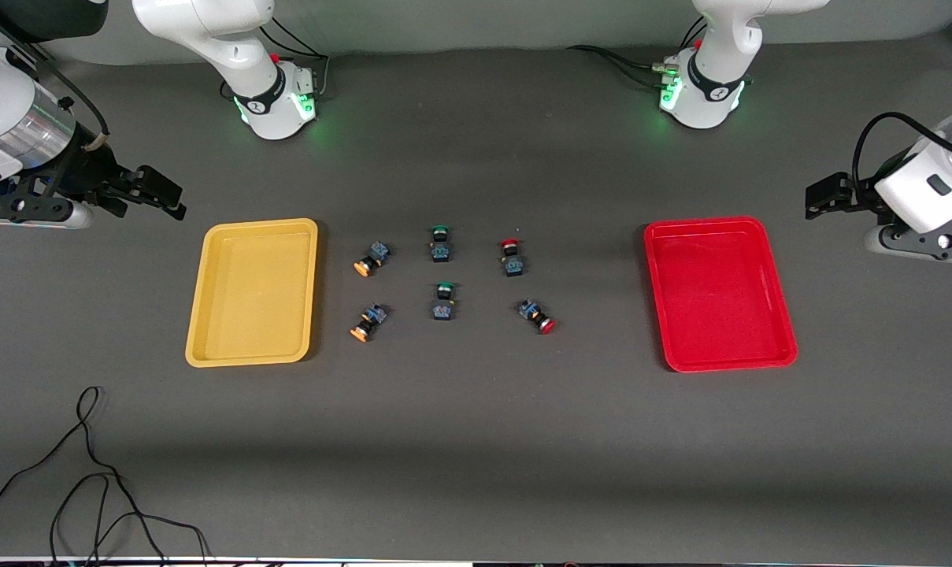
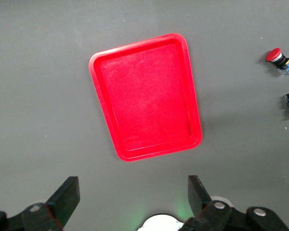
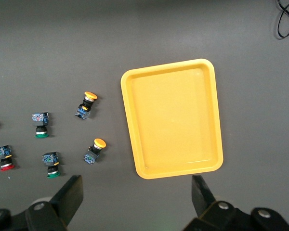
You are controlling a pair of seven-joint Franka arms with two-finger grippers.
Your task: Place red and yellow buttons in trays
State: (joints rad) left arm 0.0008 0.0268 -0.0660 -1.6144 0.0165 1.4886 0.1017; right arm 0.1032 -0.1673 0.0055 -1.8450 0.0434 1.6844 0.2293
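Observation:
Two yellow buttons (image 1: 371, 258) (image 1: 368, 321) lie beside the yellow tray (image 1: 200, 315), which sits toward the right arm's end. Two red buttons (image 1: 512, 257) (image 1: 537, 315) lie on the table's middle, apart from the red tray (image 1: 657, 299) toward the left arm's end. Both trays hold nothing. My right gripper (image 1: 172, 201) (image 3: 137, 192) hangs open over bare table by the yellow tray (image 3: 171, 118). My left gripper (image 1: 818, 197) (image 2: 134, 192) hangs open over bare table by the red tray (image 2: 147, 96). Nothing is between either pair of fingers.
Two green-capped buttons (image 1: 440, 242) (image 1: 443, 301) lie between the yellow and red pairs. A loose black cable (image 1: 90, 472) curls on the table nearest the front camera at the right arm's end. Both arm bases (image 1: 275, 102) (image 1: 704, 94) stand along the table's edge farthest from that camera.

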